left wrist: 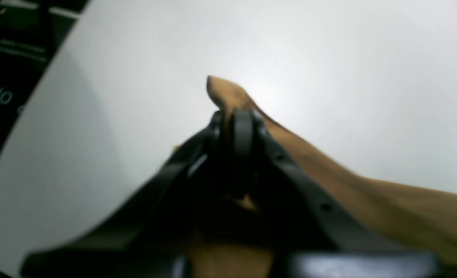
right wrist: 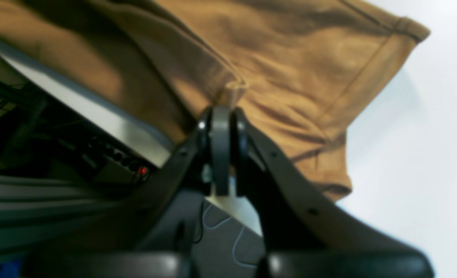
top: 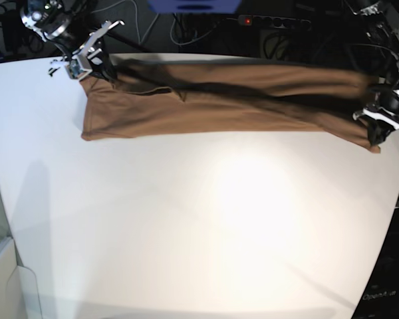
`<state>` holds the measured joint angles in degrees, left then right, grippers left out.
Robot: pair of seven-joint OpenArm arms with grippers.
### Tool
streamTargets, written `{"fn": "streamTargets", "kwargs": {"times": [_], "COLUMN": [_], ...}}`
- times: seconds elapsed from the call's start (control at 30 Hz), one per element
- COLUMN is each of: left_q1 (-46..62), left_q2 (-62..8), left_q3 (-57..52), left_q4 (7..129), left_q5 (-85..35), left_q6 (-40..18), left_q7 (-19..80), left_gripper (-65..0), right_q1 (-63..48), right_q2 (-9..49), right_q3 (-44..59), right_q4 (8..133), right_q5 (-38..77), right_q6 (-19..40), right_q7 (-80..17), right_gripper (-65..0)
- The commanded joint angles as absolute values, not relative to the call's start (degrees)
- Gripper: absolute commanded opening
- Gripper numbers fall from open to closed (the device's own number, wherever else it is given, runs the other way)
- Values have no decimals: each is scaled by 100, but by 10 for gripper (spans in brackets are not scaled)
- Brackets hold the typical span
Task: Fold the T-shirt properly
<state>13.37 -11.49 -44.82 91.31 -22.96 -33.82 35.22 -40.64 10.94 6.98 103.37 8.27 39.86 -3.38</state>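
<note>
T-shirt (top: 219, 100) stretched between two clamped end effectors, sleeve hem (right wrist: 367, 88) only wrist-visible.

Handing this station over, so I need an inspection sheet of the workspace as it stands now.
Surface: white table, bare in front of the cloth.
Job's things: tan T-shirt stretched in a long band across the far side.
Clutter: nothing seen on the table.
Grippers: left gripper shut on one end of the cloth; right gripper shut on the other.
Cables: loose wires behind the table.
Surroundings: power strip with a red light, dark equipment.
</note>
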Motion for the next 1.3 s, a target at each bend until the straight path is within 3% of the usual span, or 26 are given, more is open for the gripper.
{"fn": "streamTargets", "kwargs": {"times": [0.0,0.57,0.67,0.8,0.9,1.27], "left_q1": [1323,1376,1411,1596,1710,1930], "left_q2": [-1244,-1244,-1244,-1209,-1182,-901], "left_q3": [-4444,-4321,-4321,-4321,-4330,-5059], "left_q4": [9314,9367,9376,9455,9552,9543], "left_q5": [-2352,-2352,-2387,-2413,-2404,-2352], "left_q6": [-3380,-3380,-3380,-3442,-3952,-4000], "left_q7": [3389,3433,3442,3433,3433,3433], "left_gripper": [-618,-613,-608,-465,-362,-356], "right_q1": [-4101,-3908,-3899,-3820,-3793,-3565], "right_q2": [1138,1015,1015,971,971,971], "right_q3": [716,734,734,760,769,769], "right_q4": [10404,9824,9824,9815,9815,9824], "right_q5": [919,919,919,936,936,936], "right_q6": [4000,4000,4000,4000,4000,4000], "right_q7": [-207,-207,-207,-215,-207,-233], "right_gripper": [-641,-633,-567,-416,-396,-396]}}
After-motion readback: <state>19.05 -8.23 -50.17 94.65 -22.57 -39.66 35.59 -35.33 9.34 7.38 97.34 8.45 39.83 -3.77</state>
